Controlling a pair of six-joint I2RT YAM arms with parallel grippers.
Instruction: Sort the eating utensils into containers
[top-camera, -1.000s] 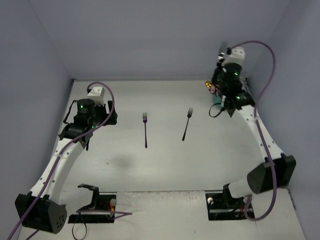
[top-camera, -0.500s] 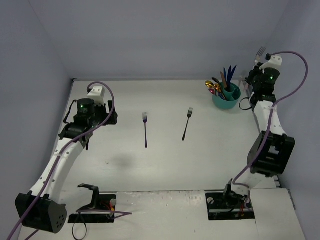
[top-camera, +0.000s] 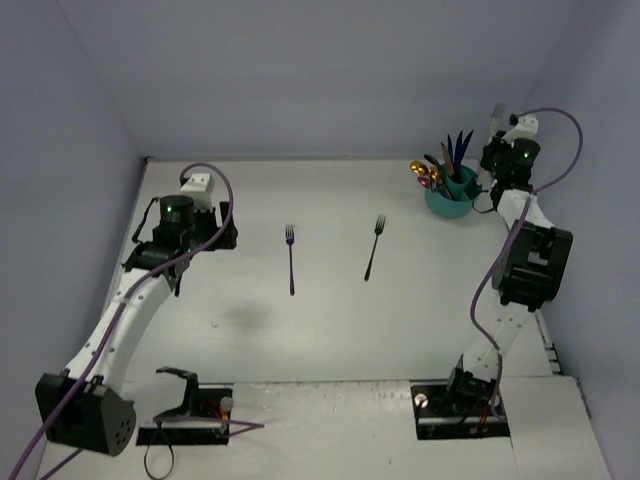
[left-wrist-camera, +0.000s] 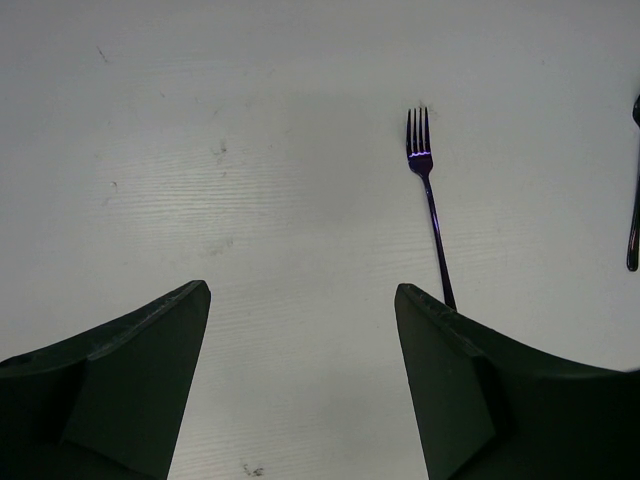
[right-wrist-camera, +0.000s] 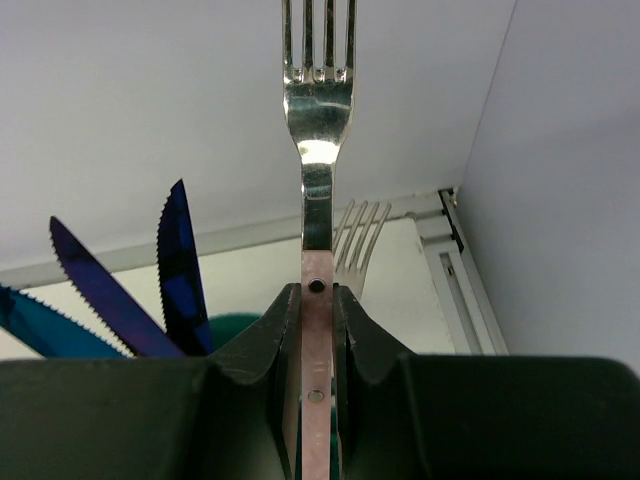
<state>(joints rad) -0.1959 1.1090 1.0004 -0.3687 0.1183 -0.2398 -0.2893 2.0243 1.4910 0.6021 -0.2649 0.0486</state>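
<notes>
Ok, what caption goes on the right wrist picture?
Right tool pinching a silver fork, tines up, beside blue knives.

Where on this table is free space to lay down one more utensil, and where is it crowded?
Free: the broad near strip of table between both forks and its near edge; also the gap between the purple fork and the dark fork. Crowded: the far right corner, where the teal caddy stands beside the right gripper holding a silver fork.

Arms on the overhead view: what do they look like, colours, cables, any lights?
Both the left arm and right arm have white tube links with black joint housings. A purple cable loops along each, and a green light glows near each wrist. The left gripper has black wedge-shaped fingers.
</notes>
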